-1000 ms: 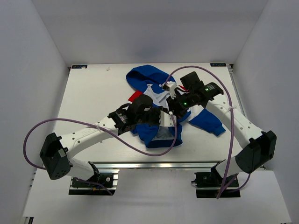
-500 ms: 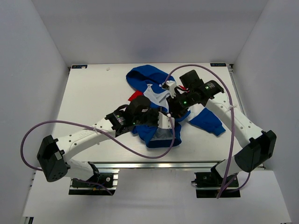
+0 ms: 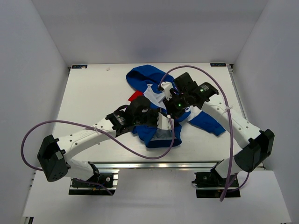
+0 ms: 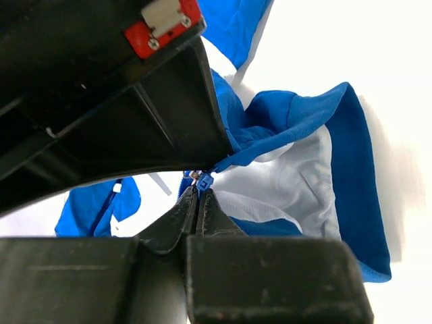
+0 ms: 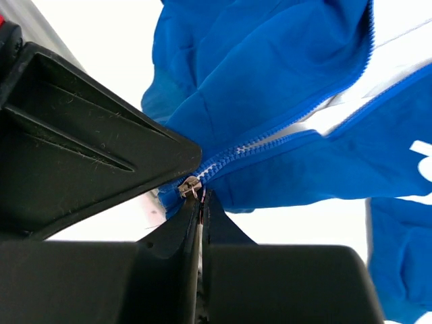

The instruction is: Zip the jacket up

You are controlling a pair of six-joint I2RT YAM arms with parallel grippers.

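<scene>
The blue jacket (image 3: 145,77) lies crumpled mid-table, hood toward the back, white lining (image 3: 154,95) and a red panel (image 3: 135,95) showing. My left gripper (image 3: 163,122) is over its front hem. In the left wrist view it (image 4: 198,196) is shut on the blue zipper end piece (image 4: 204,181) beside the white lining (image 4: 283,182). My right gripper (image 3: 171,105) sits just behind it. In the right wrist view it (image 5: 200,199) is shut on the pull hanging from the metal zipper slider (image 5: 189,186). The blue zipper teeth (image 5: 270,138) run up and right from the slider, closed near it and split farther on.
The white table (image 3: 93,93) is walled on three sides. An aluminium rail (image 3: 154,164) runs along the near edge. Purple cables (image 3: 140,151) loop over both arms and the jacket. A blue sleeve (image 3: 208,122) trails right under the right arm.
The right gripper has turned a little but hardly moved. The left arm's base link swung slightly left earlier; its gripper stays on the hem.
</scene>
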